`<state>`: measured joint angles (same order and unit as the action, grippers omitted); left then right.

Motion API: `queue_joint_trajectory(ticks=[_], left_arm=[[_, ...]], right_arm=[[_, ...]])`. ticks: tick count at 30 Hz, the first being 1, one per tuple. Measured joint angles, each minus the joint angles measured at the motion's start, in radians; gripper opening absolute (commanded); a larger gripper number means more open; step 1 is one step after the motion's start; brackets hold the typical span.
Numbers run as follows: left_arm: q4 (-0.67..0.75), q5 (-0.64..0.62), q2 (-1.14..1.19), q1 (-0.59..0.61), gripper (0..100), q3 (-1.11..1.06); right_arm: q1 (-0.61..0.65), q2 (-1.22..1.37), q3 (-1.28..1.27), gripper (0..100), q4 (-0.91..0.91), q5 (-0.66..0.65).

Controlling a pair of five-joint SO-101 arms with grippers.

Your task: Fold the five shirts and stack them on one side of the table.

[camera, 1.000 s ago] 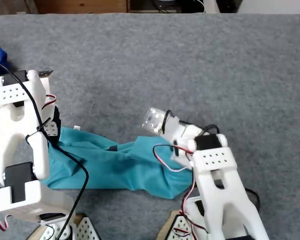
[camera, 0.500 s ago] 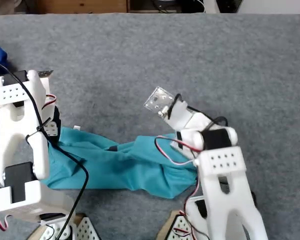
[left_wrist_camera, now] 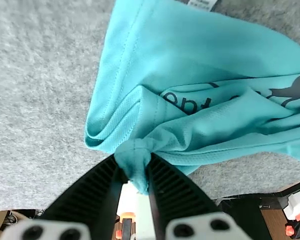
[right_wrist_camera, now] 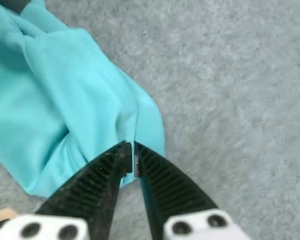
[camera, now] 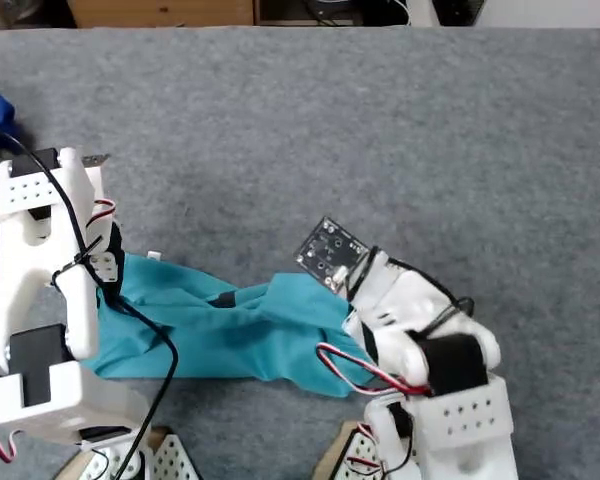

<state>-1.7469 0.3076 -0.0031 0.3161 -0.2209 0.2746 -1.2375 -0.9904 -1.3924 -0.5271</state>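
Near the front edge of the grey carpet-like worktop (camera: 380,130), between the two arm bases: teal mesh-fabric shirt (camera: 230,335), bunched into a long rumpled strip. It's not flat and not folded yet.

Left claw (left_wrist_camera: 135,165) is clenched on a gathered nub of cloth at the shirt's left end. The fabric puckers right at the jaw tips, so it's a real grip and not just contact. The black print (left_wrist_camera: 190,100) and white neck tag (left_wrist_camera: 202,4) lie near that end, so my read is that the left arm has the collar/shoulder side.

Right claw (right_wrist_camera: 131,150) is at the opposite end, jaws almost together with the tips on the hem corner. It looks like it's pinching the edge, but the bite is thin.

Why this hold: one claw per end lets the arms pull apart and tension the strip, which should spread the shirt before any fold. I'd call this step spreading out, early in the task.

Risks:
- The right bite is shallow and could slip under tension.
- The left claw holds several layers in one wad, so pulling may drag a twisted bundle instead of opening it.
- It probably needs a lift before the stretch, because the carpet surface will grip the mesh.
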Motion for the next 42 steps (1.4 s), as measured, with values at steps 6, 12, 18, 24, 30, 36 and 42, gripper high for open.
queue_joint_trajectory(ticks=[6,12,18,24,30,36,42], left_arm=[[0.0,0.0,-0.146,0.0,2,-0.041],[0.123,-0.051,-0.319,0.041,2,-0.137],[0.195,-0.157,-0.368,0.092,2,-0.187],[0.195,-0.161,-0.382,0.092,2,-0.196],[0.195,-0.16,-0.382,0.092,2,-0.203],[0.195,-0.118,-0.382,0.092,2,-0.261],[0.195,-0.104,-0.382,0.092,2,-0.302]], right_arm=[[0.0,0.046,-0.006,2.4,0.0,0.006],[-0.003,0.153,0.101,2.6,-0.005,0.006],[-0.002,0.325,0.316,2.5,-0.064,0.006],[0.051,0.499,0.353,2.3,-0.074,0.006],[0.112,0.535,0.324,2.3,-0.074,0.006],[0.12,0.535,0.322,2.5,-0.074,-0.021],[0.121,0.542,0.236,2.4,-0.06,-0.028]])
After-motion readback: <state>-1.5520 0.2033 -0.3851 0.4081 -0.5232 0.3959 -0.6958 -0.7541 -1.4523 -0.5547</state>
